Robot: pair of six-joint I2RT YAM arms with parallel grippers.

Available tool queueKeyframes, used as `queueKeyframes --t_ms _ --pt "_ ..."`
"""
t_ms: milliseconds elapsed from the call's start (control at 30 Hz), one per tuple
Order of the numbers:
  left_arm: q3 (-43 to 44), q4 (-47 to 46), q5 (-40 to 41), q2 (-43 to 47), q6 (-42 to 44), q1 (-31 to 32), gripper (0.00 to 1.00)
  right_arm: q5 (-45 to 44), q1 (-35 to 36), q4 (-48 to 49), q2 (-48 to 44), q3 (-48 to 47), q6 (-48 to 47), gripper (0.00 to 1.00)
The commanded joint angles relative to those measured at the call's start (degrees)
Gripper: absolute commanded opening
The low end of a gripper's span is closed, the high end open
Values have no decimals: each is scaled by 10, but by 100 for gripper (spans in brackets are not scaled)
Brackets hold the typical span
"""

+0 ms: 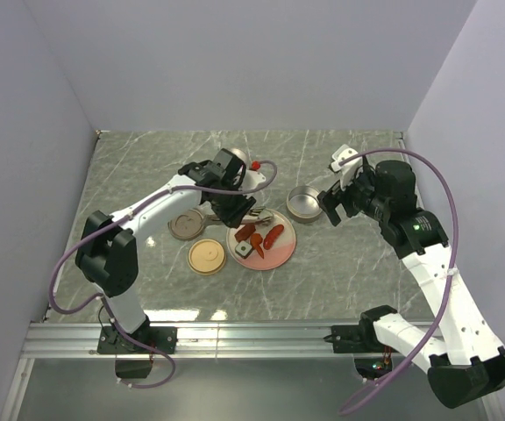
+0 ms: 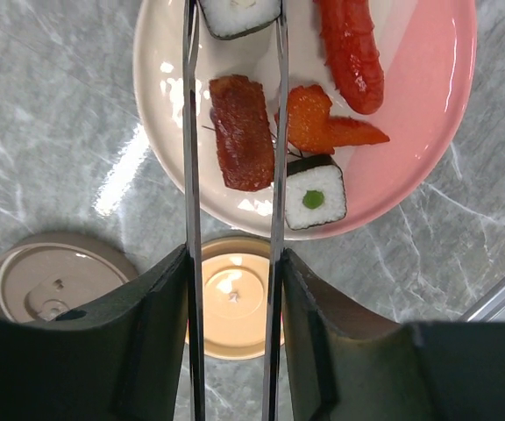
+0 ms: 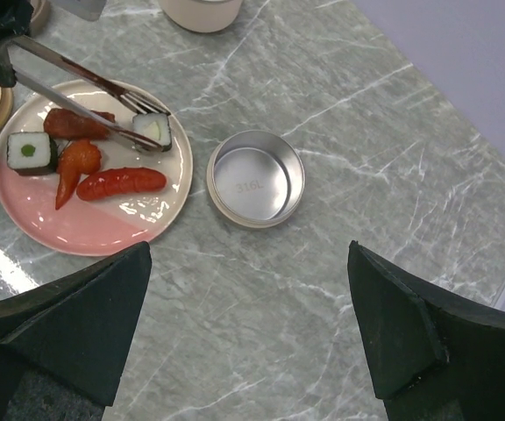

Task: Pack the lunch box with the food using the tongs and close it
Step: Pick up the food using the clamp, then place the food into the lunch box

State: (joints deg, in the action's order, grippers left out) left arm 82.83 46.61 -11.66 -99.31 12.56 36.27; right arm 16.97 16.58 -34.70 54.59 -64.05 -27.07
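Observation:
My left gripper (image 2: pixel 233 263) is shut on the silver tongs (image 2: pixel 189 132), whose two arms run out between its fingers over the pink-and-cream plate (image 2: pixel 428 114). The tong tips stand on either side of a white sushi roll piece (image 2: pixel 239 16) at the plate's far side. On the plate also lie a red sausage (image 2: pixel 351 53), a darker red piece (image 2: pixel 242 132), an orange carrot-like piece (image 2: pixel 318 123) and a sushi piece with a green centre (image 2: pixel 314 195). The round steel lunch box (image 3: pixel 255 180) stands open, right of the plate. My right gripper (image 3: pixel 248 250) hovers open above the table near it.
A tan round lid (image 1: pixel 207 256) and a brown round lid (image 1: pixel 186 225) lie left of the plate (image 1: pixel 279 254). A cream container (image 3: pixel 202 10) stands behind the plate. Grey walls close in the marble table (image 1: pixel 349 263) on three sides.

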Motion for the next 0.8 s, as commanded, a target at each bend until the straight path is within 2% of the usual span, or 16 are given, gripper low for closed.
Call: queueKeyframes --t_ms 0,200,267,400,633,767 --pt "41 -2 9 4 -7 2 38 3 -12 17 -5 -2 19 100" --pt "83 20 -13 6 -10 3 25 36 -51 13 2 -2 57 100" --pt "98 24 -18 6 -9 3 24 45 -61 13 2 -2 66 100" --pt "134 25 -34 0 -12 4 24 57 -83 11 2 -6 81 100" --pt "239 31 -51 -78 -18 17 25 94 -118 22 2 -8 111 100" --pt "269 32 -56 -108 -20 26 25 95 -128 20 -5 -8 110 100"
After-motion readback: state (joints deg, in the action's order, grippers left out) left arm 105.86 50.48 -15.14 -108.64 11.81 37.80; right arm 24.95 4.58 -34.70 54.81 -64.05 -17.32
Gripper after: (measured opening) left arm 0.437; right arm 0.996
